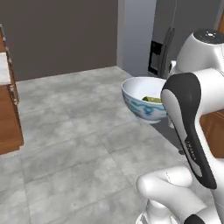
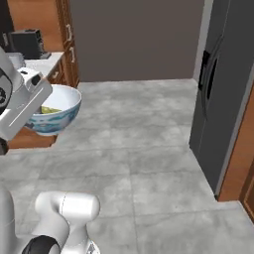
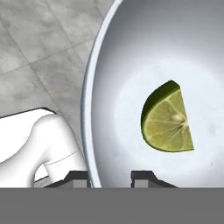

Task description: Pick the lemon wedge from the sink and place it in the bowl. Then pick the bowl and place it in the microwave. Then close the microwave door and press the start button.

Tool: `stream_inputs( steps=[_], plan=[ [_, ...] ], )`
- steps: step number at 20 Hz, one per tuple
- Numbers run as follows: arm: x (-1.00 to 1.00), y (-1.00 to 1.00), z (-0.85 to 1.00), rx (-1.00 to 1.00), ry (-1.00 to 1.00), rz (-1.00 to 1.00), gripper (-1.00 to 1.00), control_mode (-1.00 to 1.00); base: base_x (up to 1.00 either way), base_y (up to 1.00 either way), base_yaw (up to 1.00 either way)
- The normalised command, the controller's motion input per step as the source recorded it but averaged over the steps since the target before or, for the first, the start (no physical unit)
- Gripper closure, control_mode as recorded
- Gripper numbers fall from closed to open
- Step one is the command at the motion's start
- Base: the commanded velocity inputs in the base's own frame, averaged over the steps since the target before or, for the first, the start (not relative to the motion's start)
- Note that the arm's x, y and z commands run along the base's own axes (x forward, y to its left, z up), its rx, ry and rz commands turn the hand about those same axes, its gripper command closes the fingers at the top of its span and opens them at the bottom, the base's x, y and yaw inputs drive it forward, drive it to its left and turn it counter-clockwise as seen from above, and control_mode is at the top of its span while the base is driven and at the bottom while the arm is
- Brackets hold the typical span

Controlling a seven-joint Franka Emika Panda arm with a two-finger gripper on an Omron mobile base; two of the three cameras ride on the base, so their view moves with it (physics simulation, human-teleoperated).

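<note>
The lemon wedge (image 3: 168,119) lies inside the bowl (image 3: 131,57), just ahead of the gripper (image 3: 111,177), whose fingers are clamped on the bowl's rim, one inside and one outside, holding it over the grey tiled floor (image 1: 74,131).

- One bowl (image 1: 142,98), white with a blue-green pattern outside.
- One lemon wedge (image 3: 168,120) lying inside that bowl.
- One tall dark fridge (image 2: 218,99) at the right.
- One dark boxy appliance (image 2: 27,43) on the far bench (image 2: 42,63), perhaps a toaster; too small to be sure.
- One claw (image 3: 111,177), its two tips either side of the bowl's rim.
</note>
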Motion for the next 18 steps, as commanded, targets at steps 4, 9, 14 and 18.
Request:
stream_inputs(
  steps=[4, 9, 14, 18],
  plan=[
    [0.0, 0.0, 0.0, 0.0, 0.0, 0.0, 1.0, 1.0, 0.0, 0.0, -0.67],
    [0.0, 0.0, 0.0, 0.0, 0.0, 0.0, 1.0, 1.0, 0.0, 0.0, -0.67],
    [0.0, 0.0, 0.0, 0.0, 0.0, 0.0, 1.0, 1.0, 0.0, 0.0, -0.64],
    [0.0, 0.0, 0.0, 0.0, 0.0, 0.0, 1.0, 1.0, 0.0, 0.0, -0.61]
  ],
)
